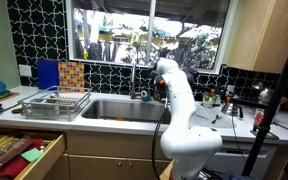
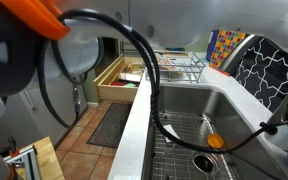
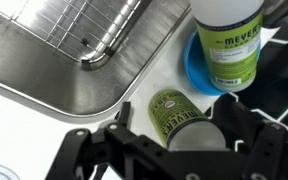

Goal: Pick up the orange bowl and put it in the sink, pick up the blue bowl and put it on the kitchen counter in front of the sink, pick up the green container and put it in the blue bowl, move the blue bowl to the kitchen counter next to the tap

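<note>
While the tool point(image 3: 166, 148) hung spread wide over the bench point(image 3: 34, 125), nothing was pinched between its dark fingers point(image 3: 81, 152) — the green container point(image 3: 174, 112) sat in the gap between them, just beneath the wrist camera. Any grasp of it would turn on that relation: the container lay almost straight below the tool, so a short drop and a squeeze looked enough, in my judgement. Its printed green side label faced the camera and its body seemed to run toward the lower right, though the angle was too steep to say whether it stood upright or leaned. The blue bowl point(image 3: 196, 72) lay near it on the bench, farther from the tool, up and to the right in the wrist view, beside the rounded corner of the sink point(image 3: 104, 90). A green-labelled bottle point(image 3: 229, 40) covered part of the bowl — in it or just in front, I could not tell. In an exterior view the orange bowl point(image 2: 215, 141) rested in the sink, so that step looked done.
</note>
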Robot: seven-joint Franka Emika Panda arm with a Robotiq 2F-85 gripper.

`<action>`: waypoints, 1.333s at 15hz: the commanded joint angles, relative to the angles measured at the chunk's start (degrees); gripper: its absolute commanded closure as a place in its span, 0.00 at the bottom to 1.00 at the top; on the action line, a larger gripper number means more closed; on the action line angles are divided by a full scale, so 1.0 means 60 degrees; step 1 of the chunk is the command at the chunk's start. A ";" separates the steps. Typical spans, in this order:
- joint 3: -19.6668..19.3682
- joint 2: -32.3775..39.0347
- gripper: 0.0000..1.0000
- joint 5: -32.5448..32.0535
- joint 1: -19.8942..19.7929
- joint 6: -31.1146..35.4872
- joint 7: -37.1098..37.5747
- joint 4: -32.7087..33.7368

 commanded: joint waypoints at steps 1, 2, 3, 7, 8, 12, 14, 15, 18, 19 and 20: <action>-0.0024 -0.1078 0.00 -0.0436 0.0136 -0.0669 -0.1254 -0.1072; 0.0019 -0.1355 0.00 -0.0503 0.0118 -0.0798 -0.1796 -0.1282; 0.0050 -0.1616 0.00 -0.0570 0.0106 -0.0779 -0.2422 -0.1511; 0.0169 -0.2876 0.00 -0.0408 -0.0008 -0.0509 -0.4982 -0.2677; 0.0171 -0.3186 0.00 -0.0404 -0.0016 -0.0557 -0.5591 -0.2974; 0.0153 -0.4313 0.00 -0.0409 0.0066 -0.0689 -0.7542 -0.4058; 0.0204 -0.4820 0.00 -0.0289 0.0052 -0.0736 -0.8346 -0.4589; 0.0239 -0.5104 0.00 -0.0274 0.0067 -0.0708 -0.8709 -0.4887; 0.0365 -0.5852 0.00 -0.0129 0.0085 -0.0598 -0.9547 -0.5678; 0.0409 -0.6057 0.00 -0.0094 0.0092 -0.0685 -0.9760 -0.5875; 0.0183 -0.6218 0.00 0.0014 0.0349 -0.0803 -0.9880 -0.5995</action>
